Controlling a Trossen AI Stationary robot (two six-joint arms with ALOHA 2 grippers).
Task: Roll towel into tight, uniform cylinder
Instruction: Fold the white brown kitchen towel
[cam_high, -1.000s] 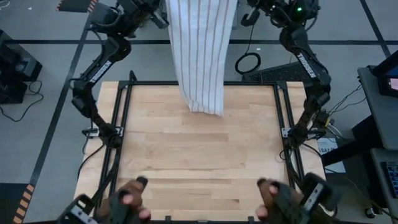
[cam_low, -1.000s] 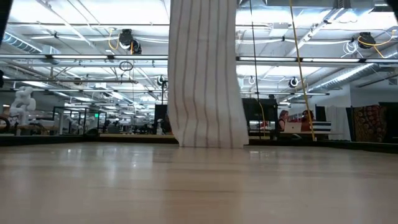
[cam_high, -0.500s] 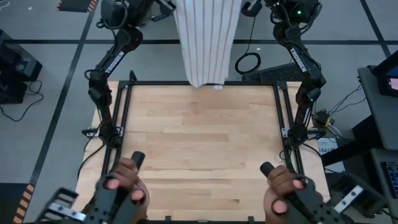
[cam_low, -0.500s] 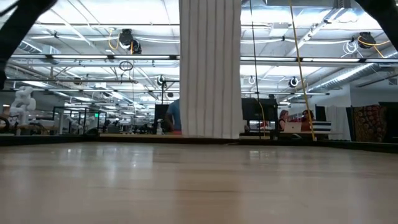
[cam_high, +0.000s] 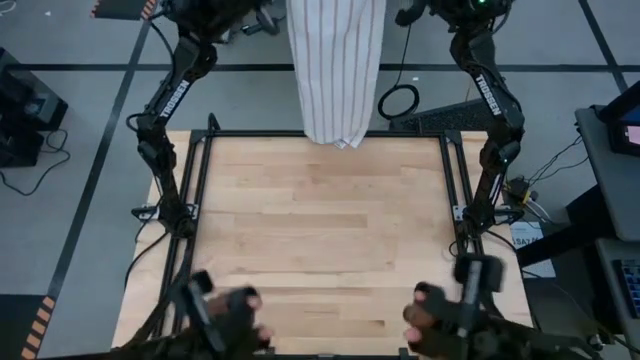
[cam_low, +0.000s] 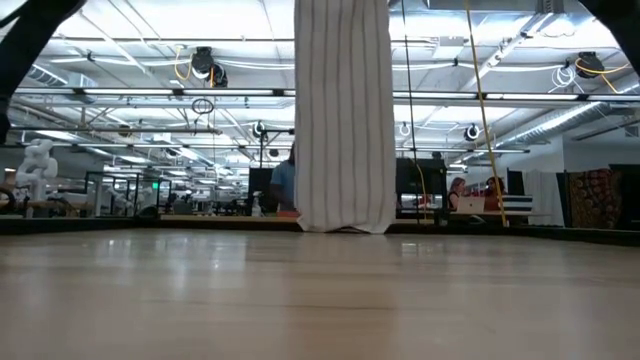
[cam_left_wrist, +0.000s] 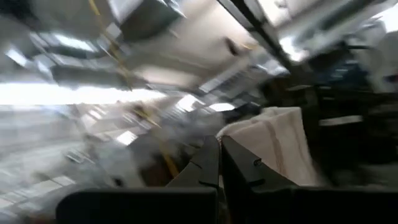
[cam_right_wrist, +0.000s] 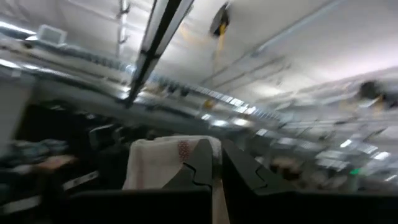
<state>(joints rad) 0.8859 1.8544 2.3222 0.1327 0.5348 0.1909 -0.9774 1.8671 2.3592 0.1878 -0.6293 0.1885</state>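
One wooden desk (cam_high: 320, 250) is seen, framed by a black rail. Two dark arms are raised at the far edge; "TROSSEN" can be read on each. One towel (cam_high: 335, 70), white w/ thin dark pinstripes, is held hanging between them, its lower hem just at the desk's far edge; in the low view it hangs upright at centre (cam_low: 343, 115). The left claw (cam_left_wrist: 219, 158) is pinched closed on a towel corner, and the right claw (cam_right_wrist: 214, 163) likewise. Two hands of a person, on control handles, are seen at the near edge (cam_high: 225, 320).
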